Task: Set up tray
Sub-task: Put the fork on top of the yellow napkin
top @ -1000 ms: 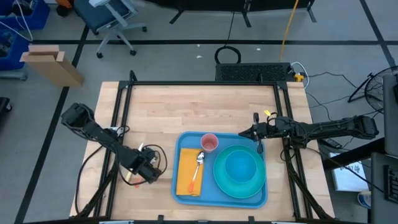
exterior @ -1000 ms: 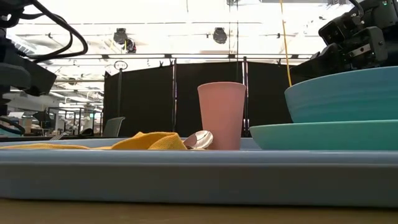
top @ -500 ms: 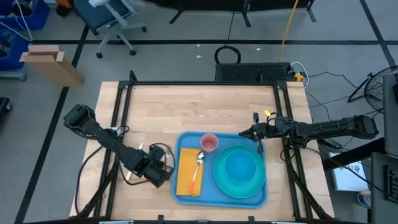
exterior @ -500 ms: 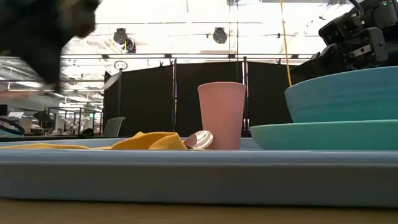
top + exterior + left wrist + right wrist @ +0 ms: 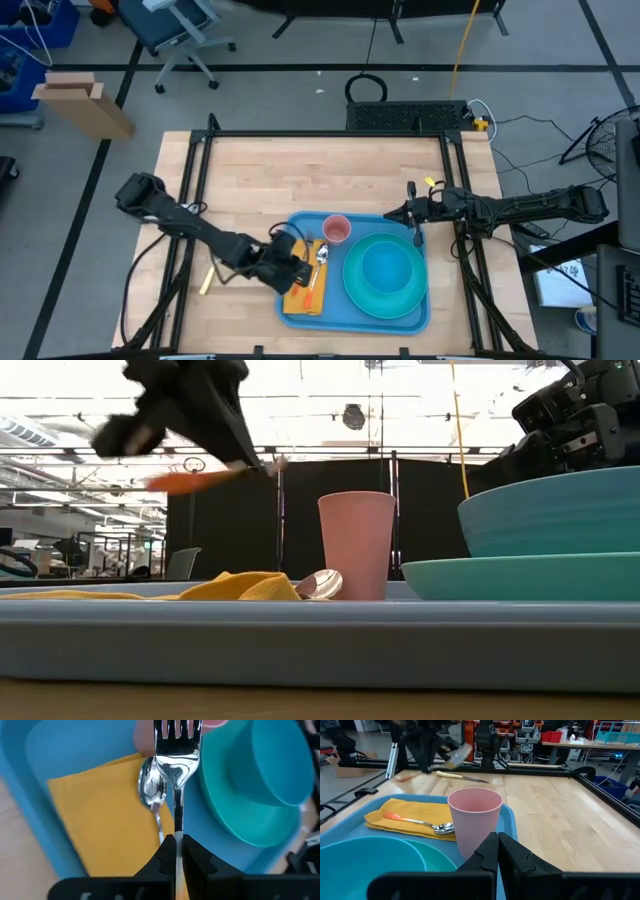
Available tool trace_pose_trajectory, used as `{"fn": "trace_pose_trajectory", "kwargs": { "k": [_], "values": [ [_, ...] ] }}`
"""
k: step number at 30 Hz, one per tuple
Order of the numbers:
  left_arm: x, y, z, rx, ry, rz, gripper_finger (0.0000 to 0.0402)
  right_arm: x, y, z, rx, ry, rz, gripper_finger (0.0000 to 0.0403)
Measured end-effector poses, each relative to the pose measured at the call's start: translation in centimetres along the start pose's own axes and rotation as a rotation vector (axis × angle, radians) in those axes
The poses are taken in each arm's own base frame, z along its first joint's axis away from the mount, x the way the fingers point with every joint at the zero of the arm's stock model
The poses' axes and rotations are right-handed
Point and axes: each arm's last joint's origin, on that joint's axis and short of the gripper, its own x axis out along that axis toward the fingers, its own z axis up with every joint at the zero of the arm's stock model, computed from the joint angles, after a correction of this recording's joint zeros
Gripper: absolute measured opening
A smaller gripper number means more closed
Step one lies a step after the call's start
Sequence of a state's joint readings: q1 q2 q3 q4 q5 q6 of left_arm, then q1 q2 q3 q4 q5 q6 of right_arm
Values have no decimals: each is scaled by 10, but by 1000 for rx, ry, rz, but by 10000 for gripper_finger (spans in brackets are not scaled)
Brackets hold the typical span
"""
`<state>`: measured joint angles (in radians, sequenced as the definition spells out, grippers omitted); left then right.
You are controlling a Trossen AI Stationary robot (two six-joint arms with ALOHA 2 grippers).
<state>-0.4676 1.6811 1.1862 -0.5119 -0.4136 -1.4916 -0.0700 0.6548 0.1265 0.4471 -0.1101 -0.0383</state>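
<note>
Sitting in the lower centre of the high view, the large flat blue plastic tray [image 5: 297, 226] carries a yellow cloth napkin [image 5: 298, 297], an orange-handled metal spoon [image 5: 318, 263], a pink plastic cup [image 5: 338, 229] and a turquoise bowl on a round plate [image 5: 384, 274]. Above the napkin, the left gripper [image 5: 297, 270] is clamped on a silver metal fork [image 5: 176, 765]. At centre right, by the tray's upper right corner, the right gripper [image 5: 411, 213] waits with fingers pressed together.

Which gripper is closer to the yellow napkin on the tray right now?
Left. The left gripper hangs right over the yellow napkin, holding a fork above the spoon. The right gripper waits off the tray's far right corner, beyond the pink cup.
</note>
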Motion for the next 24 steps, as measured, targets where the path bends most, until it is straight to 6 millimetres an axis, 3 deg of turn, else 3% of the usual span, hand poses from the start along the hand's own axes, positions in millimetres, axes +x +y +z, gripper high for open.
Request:
{"fn": "trace_pose_trajectory", "kwargs": {
  "k": [5, 18, 24],
  "values": [
    [26, 2, -3, 1, 54, 27, 10, 0, 0, -1, 2, 14, 1, 0],
    [33, 8, -29, -127, 98, 92, 10, 0, 0, -1, 21, 12, 0, 0],
    [55, 12, -34, -138, 126, 130, 10, 0, 0, -1, 16, 12, -1, 0]
  ]
}}
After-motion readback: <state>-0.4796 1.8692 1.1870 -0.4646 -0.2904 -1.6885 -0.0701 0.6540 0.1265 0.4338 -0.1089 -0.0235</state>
